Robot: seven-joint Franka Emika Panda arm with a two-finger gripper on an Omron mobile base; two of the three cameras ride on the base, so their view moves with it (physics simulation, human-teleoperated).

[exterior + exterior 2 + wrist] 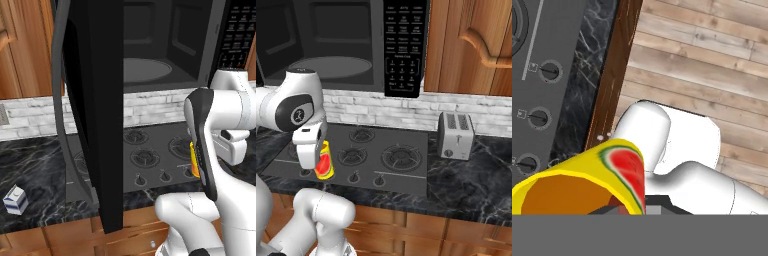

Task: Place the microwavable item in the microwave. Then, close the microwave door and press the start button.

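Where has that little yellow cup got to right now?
The yellow cup is held in the robot's gripper, near the middle of the front edge of the stovetop, well below the open microwave.

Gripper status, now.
Gripper: shut on the yellow cup, held above the front edge of the stovetop.
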